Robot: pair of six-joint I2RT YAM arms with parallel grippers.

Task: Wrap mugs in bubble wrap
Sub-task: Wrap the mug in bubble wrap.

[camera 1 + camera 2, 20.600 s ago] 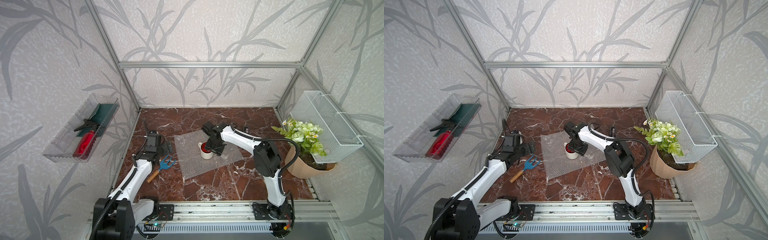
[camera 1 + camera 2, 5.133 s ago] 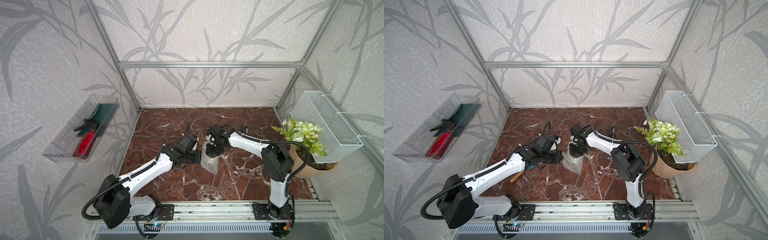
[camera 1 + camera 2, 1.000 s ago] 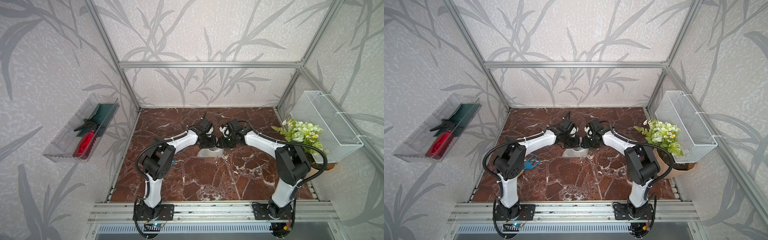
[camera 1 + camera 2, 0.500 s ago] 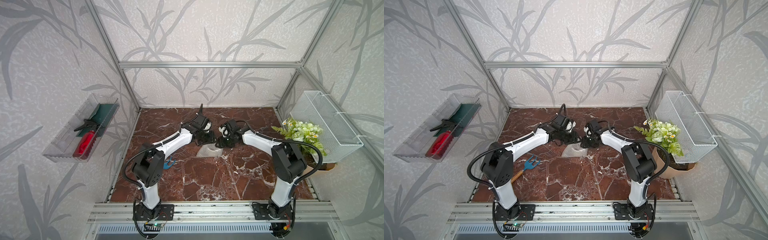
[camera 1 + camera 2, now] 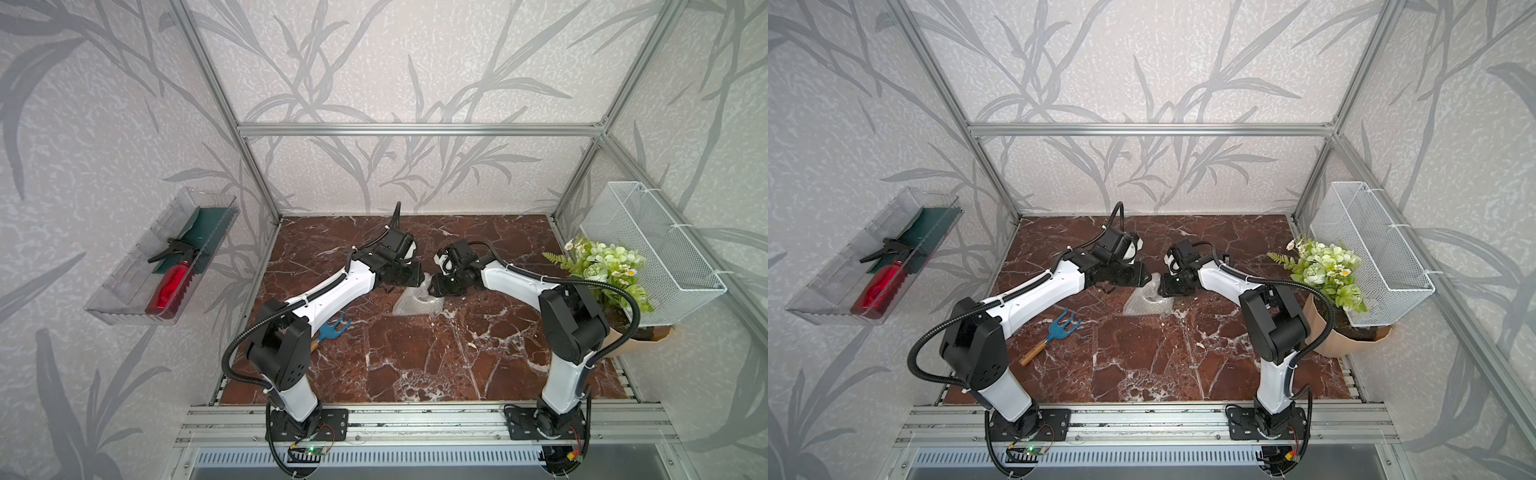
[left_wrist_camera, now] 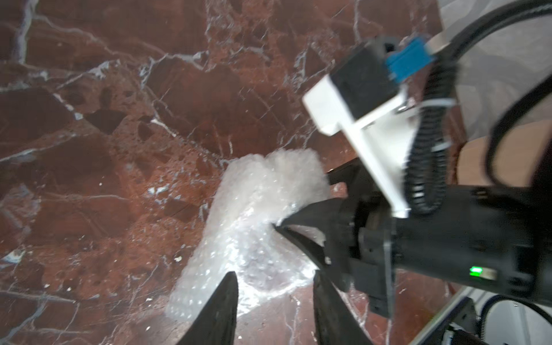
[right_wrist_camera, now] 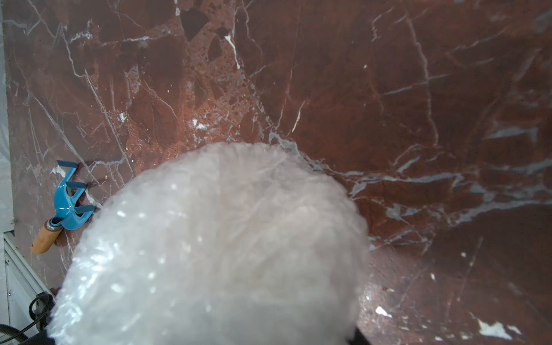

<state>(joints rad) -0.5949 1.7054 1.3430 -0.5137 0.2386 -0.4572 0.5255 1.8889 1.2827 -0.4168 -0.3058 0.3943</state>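
1. Left wrist view: the bubble wrap [image 6: 254, 227] is bunched into a long roll on the counter [image 6: 89, 149]. The mug shows nowhere and is presumably rolled inside.
2. The right gripper [image 6: 298, 209] is clamped on the upper fold of the bubble wrap, and that wrap fills its own wrist view.
3. The left gripper [image 6: 274, 277] is released. Its jaws spread to either side of the near end of the bubble wrap without visibly pressing it.
4. In both top views the bubble wrap [image 5: 417, 302] lies just toward 12 o'clock of the counter's centre. Its broad foot runs 9 to 3 and its gathered peak rises toward 1 o'clock.
5. From the bubble wrap, the left gripper stands at about 11 o'clock and the right gripper at 1 o'clock, both close. The free left gripper looks better placed to tuck the loose foot.
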